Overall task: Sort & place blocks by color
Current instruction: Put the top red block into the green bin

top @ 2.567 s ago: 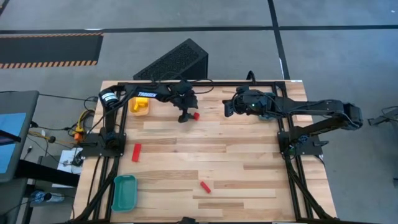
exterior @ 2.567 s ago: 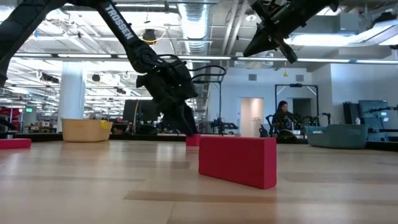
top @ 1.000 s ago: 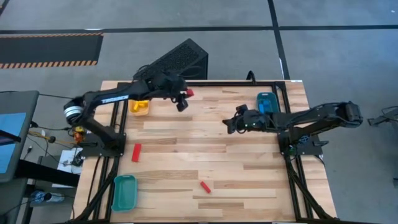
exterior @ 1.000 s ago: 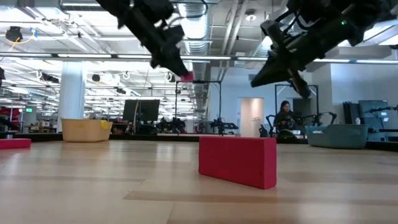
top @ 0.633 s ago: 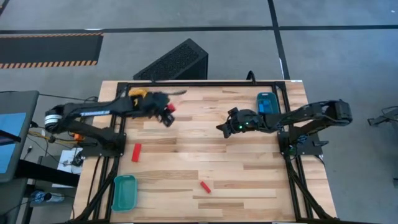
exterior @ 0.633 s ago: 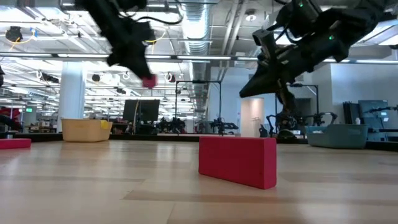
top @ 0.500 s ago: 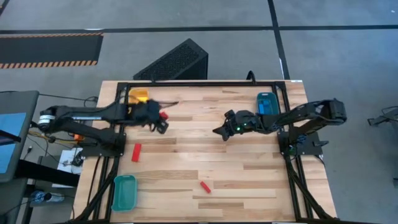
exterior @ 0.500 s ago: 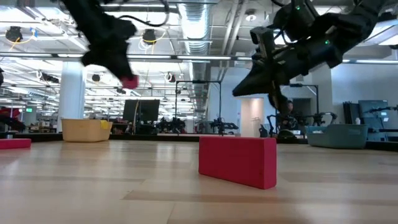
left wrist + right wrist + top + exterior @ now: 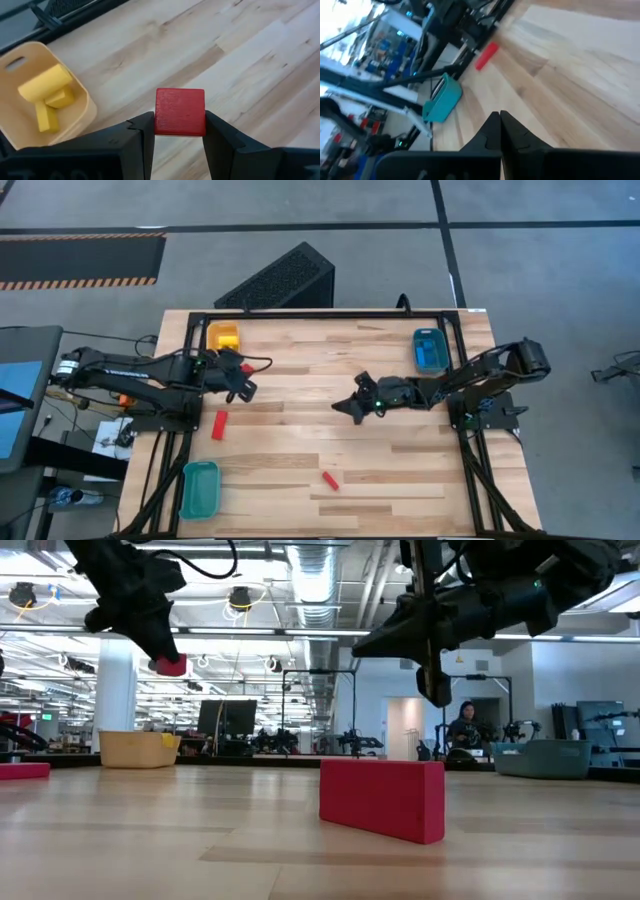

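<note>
You had the left gripper (image 9: pixel 179 145) clamped on a red cube (image 9: pixel 180 112), its flat matte faces pinched between the two dark fingers (image 9: pixel 141 142) and lifted clear of the pale wood-plank counter (image 9: pixel 400 450). In the overhead frame it sat left of centre, just below the yellow tray (image 9: pixel 223 337) in the upper left. That tray (image 9: pixel 80 115), rounded and smooth-walled, held yellow blocks (image 9: pixel 47 92), one of them round-ended. The right gripper (image 9: pixel 345 406) hung near mid-frame with its fingers pressed together on nothing. A red bar (image 9: pixel 219 424) lay on the left, another red bar (image 9: pixel 330 480) low and central. A blue tray (image 9: pixel 430 349) stood upper right; its contents were hard to make out. A teal tray (image 9: pixel 199 488) sat lower left.
</note>
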`<state>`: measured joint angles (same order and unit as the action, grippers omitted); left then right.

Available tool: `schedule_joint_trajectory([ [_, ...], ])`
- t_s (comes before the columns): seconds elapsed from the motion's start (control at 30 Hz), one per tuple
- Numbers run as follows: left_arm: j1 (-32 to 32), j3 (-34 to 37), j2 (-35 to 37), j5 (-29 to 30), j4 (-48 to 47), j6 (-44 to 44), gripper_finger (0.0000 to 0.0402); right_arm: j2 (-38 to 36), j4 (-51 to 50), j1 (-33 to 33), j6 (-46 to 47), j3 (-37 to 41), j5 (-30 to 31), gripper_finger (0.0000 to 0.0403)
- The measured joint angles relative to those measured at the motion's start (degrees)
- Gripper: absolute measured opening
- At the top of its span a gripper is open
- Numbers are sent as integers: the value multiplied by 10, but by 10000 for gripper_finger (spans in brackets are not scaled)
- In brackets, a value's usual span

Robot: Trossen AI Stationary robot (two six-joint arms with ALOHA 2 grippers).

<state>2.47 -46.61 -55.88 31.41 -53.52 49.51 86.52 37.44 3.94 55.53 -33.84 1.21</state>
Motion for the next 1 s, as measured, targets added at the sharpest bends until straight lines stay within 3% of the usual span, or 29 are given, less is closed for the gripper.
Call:
schedule_joint_trajectory([
  [0.27,17,0,-2,-10,-62,-29,100,1,-5,15,30,-21,105,8],
  [0.63,136,18,-1,-24,-102,6,101,0,-34,94,58,-54,272,8],
  [0.83,206,99,26,-129,-91,118,102,0,-70,130,101,-58,324,8],
  [1.0,276,104,27,-178,-75,196,102,0,-79,159,118,-58,349,8],
])
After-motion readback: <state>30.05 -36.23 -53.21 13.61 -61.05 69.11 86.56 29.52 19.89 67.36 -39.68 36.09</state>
